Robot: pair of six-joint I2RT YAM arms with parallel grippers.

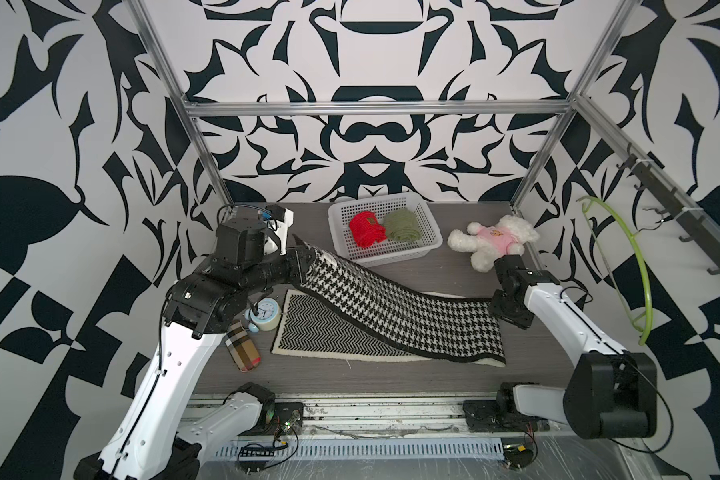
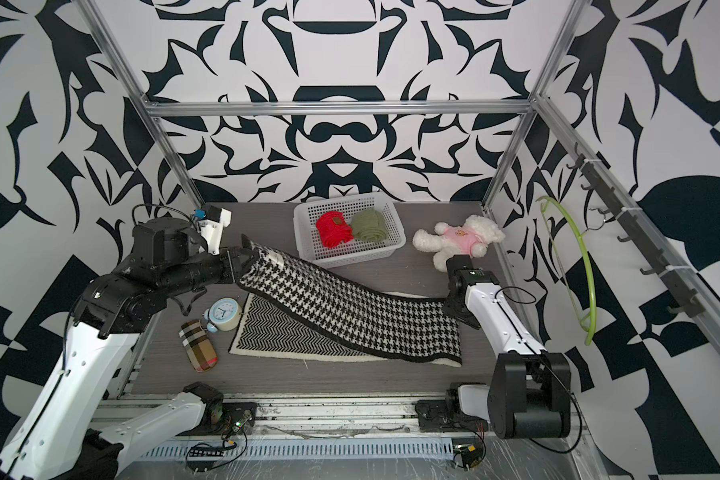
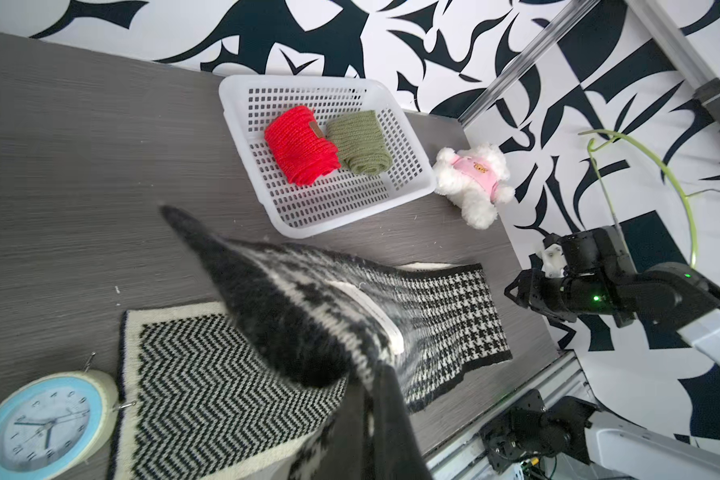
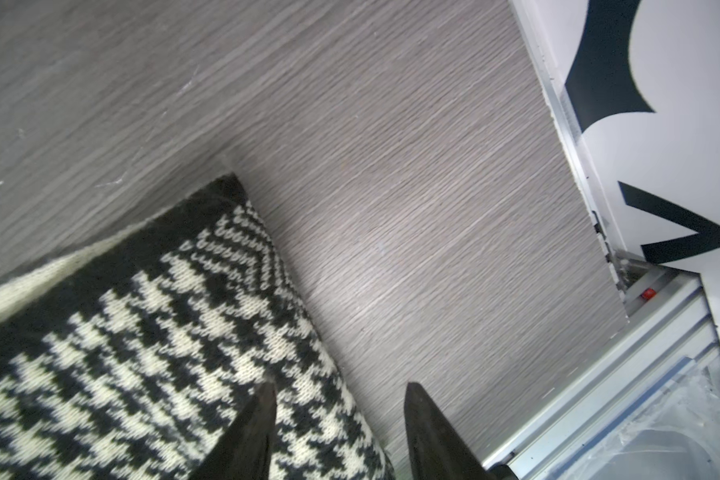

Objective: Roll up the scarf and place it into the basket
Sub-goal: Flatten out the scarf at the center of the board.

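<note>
Black-and-white houndstooth knit, holding aloft: pinching one end of the scarf (image 1: 391, 307) tight in the left gripper (image 1: 307, 253), clear of the tabletop (image 1: 454, 270) and just beside the basket (image 1: 433, 226), itself carrying a red roll (image 1: 366, 232) and a green roll (image 1: 402, 230). Sloping the cloth's long axis down and away to the right gripper (image 4: 339, 390), hovering half-open at the far folded end, one finger over the knit, grasping nothing. Likely needing that fold rolled toward the left arm, the nearer one to the basket.
</note>
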